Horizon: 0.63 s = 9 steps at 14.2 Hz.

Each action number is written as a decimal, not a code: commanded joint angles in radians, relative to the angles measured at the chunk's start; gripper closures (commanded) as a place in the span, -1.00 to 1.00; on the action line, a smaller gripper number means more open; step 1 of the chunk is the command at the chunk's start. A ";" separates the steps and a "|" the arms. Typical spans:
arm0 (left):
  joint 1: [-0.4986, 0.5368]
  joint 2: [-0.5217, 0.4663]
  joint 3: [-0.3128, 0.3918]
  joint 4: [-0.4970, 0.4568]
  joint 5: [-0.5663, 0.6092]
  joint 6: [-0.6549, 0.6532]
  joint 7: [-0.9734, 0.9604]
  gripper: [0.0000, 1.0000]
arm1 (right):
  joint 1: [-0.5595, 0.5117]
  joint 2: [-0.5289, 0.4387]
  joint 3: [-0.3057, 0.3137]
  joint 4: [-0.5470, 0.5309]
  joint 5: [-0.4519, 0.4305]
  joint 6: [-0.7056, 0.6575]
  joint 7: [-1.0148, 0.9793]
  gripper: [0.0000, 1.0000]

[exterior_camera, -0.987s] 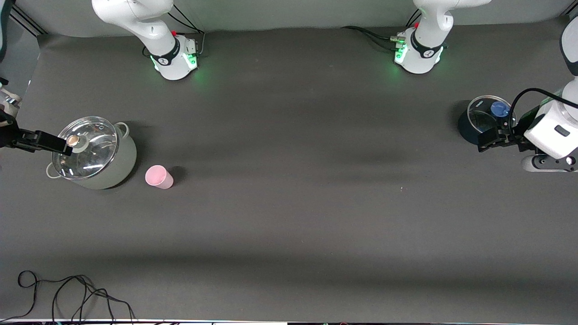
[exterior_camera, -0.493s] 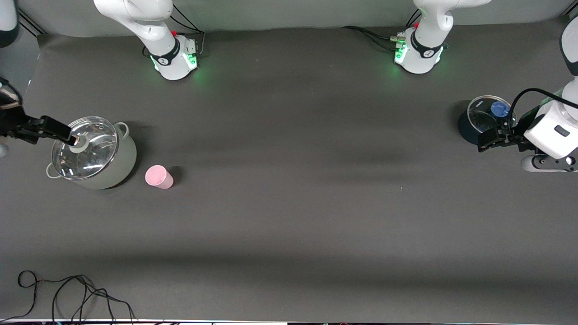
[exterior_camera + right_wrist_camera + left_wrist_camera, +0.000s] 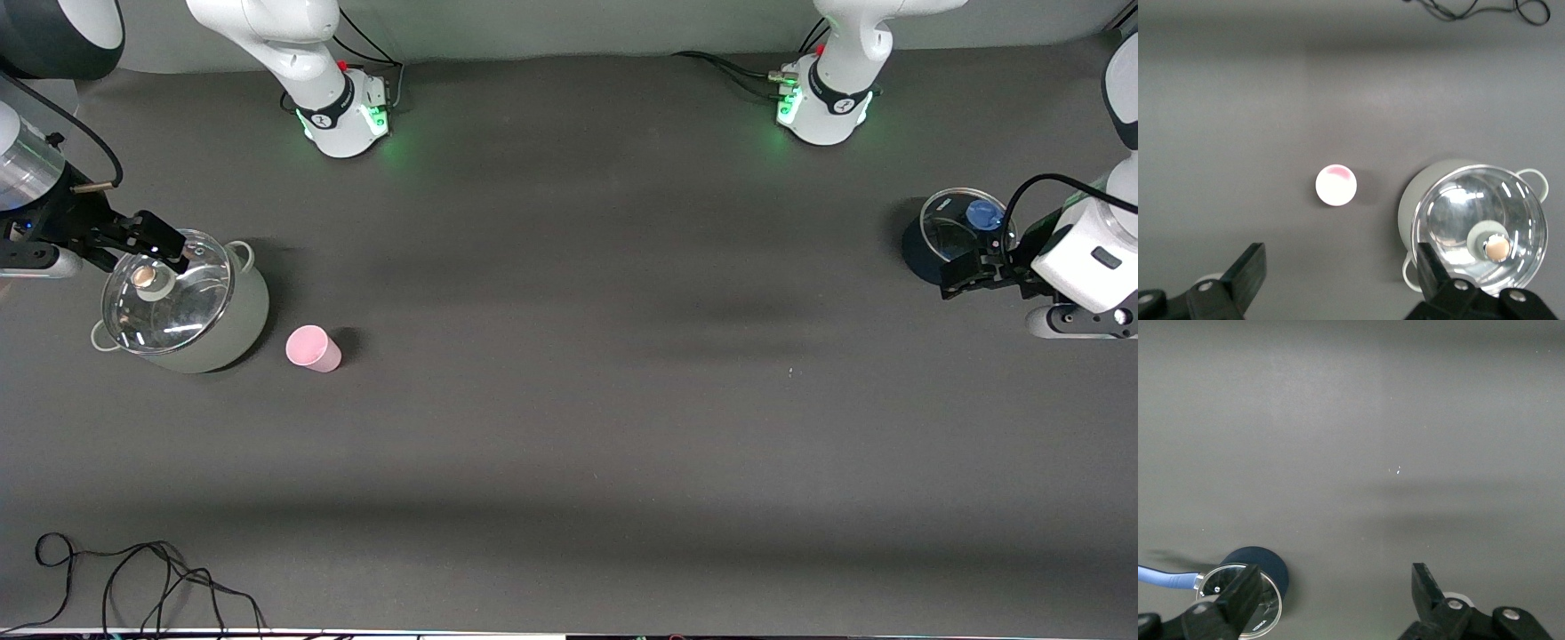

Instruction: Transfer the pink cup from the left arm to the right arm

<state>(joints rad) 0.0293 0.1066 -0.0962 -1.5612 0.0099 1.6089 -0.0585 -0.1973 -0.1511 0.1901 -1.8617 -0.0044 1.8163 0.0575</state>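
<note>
The pink cup (image 3: pixel 313 348) stands upright on the table beside a grey-green pot (image 3: pixel 233 333), slightly nearer the front camera. It also shows in the right wrist view (image 3: pixel 1336 185), seen from above. My right gripper (image 3: pixel 164 242) is open and empty over the pot's rim, apart from the cup; in its wrist view (image 3: pixel 1338 273) the jaws stand wide apart. My left gripper (image 3: pixel 949 277) is open and empty at the left arm's end of the table, far from the cup. Its wrist view (image 3: pixel 1335 590) shows no cup.
The grey-green pot carries a glass lid (image 3: pixel 169 293) with a round knob, also seen in the right wrist view (image 3: pixel 1478 227). A dark blue pot with a glass lid (image 3: pixel 956 233) stands by the left gripper. A black cable (image 3: pixel 133 578) lies near the front edge.
My right gripper has moved toward the robots' side. The lid still rests on the pot. The left arm has not moved.
</note>
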 commanded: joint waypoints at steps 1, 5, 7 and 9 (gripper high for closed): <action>-0.002 -0.002 0.003 0.006 -0.005 -0.007 -0.004 -1.00 | -0.002 0.056 0.009 0.094 -0.020 0.015 0.004 -0.99; -0.002 -0.002 0.001 0.006 -0.007 -0.007 -0.004 -1.00 | -0.004 0.068 0.009 0.166 -0.020 -0.015 0.004 -0.99; -0.002 -0.002 0.003 0.006 -0.007 -0.007 -0.004 -1.00 | -0.005 0.111 0.009 0.257 -0.022 -0.102 0.004 -0.99; -0.002 -0.002 0.003 0.007 -0.007 -0.007 -0.004 -1.00 | -0.005 0.146 0.009 0.318 -0.022 -0.167 0.004 -0.99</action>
<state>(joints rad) 0.0294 0.1066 -0.0962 -1.5613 0.0099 1.6089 -0.0585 -0.1976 -0.0703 0.1914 -1.6468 -0.0045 1.7143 0.0575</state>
